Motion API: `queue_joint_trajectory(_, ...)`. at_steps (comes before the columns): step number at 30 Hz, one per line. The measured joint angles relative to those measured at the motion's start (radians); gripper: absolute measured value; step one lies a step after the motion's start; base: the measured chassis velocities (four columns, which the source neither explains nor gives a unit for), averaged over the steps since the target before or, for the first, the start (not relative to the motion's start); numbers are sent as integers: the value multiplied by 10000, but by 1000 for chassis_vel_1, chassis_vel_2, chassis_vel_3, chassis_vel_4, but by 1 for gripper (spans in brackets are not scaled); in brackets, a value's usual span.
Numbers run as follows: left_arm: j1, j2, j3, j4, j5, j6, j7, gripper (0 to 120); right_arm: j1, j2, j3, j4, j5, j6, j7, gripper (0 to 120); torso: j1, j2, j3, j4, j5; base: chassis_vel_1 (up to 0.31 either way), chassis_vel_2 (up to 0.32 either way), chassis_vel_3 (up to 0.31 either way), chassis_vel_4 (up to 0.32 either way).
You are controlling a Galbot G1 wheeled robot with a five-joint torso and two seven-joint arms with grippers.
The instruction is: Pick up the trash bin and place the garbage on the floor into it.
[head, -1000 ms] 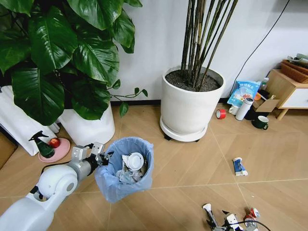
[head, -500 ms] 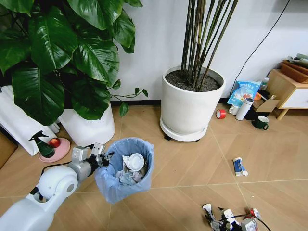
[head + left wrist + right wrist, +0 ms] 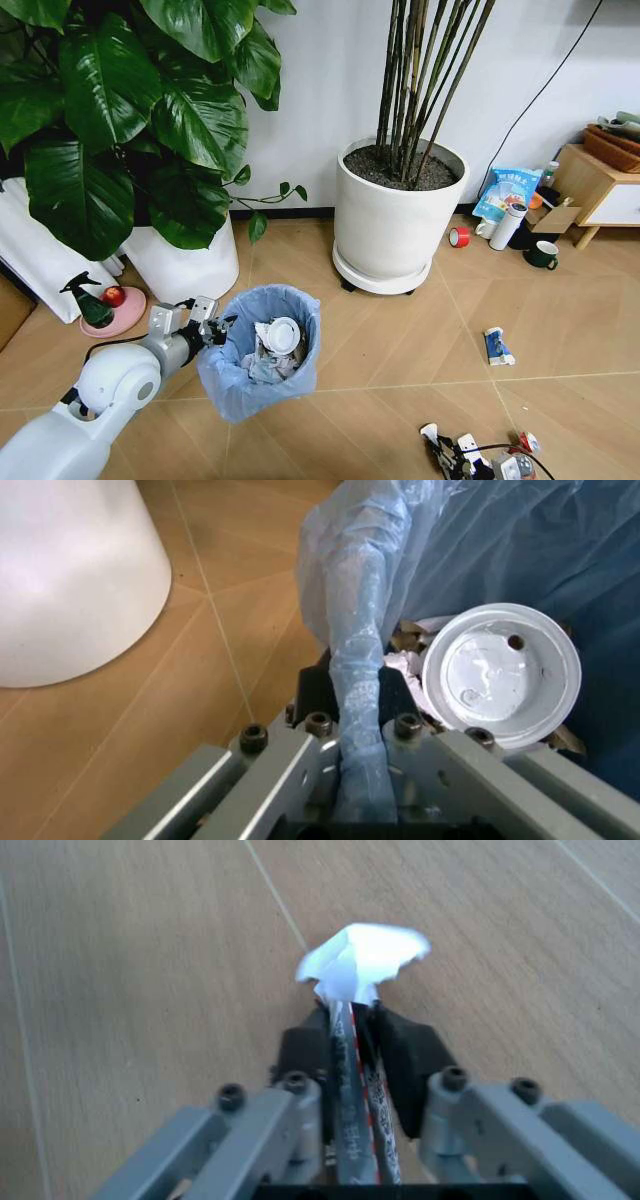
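At lower right the right hand (image 3: 448, 450), clenched on a wrapper (image 3: 362, 960), has been shifted slightly leftward, while the trash bin (image 3: 262, 350) is gripped by the left hand (image 3: 205, 325).

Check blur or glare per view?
Head view: sharp, even light, trash bin clear. Left wrist view: glare on the white lid. Right wrist view: right gripper and wrapper soft, white tip washed out.
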Motion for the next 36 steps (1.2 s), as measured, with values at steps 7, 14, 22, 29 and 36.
queue_joint_trajectory(7, 28, 24, -9, -52, -6, 3, 3, 0, 38, 112, 34, 34, 15, 23, 35, 0, 0, 0, 0, 0, 4, 0, 0, 0, 0)
queue_joint_trajectory(14, 77, 39, -16, -97, -9, 6, -2, 0, -3, 72, 259, 675, 436, 121, 306, 0, 0, 0, 0, 0, 3, 0, 0, 0, 0)
queue_joint_trajectory(22, 175, 38, -9, -146, 18, 18, -67, 0, 349, -168, 712, 2383, 1100, 332, 668, 0, 0, 0, 1, -1, 4, 0, 0, 0, 0)
queue_joint_trajectory(29, 139, -20, 97, -150, 52, 40, -70, 0, 1055, -1405, 473, 5439, 3403, -993, 1761, 0, 0, -1, 1, 2, 2, 0, 0, 0, 0)
queue_joint_trajectory(36, 8, -140, 299, -89, 81, 51, -72, 0, 2340, -2556, -211, 7101, 5080, -1927, 2333, 0, 0, 0, 1, 0, 1, 0, 0, 0, 0)
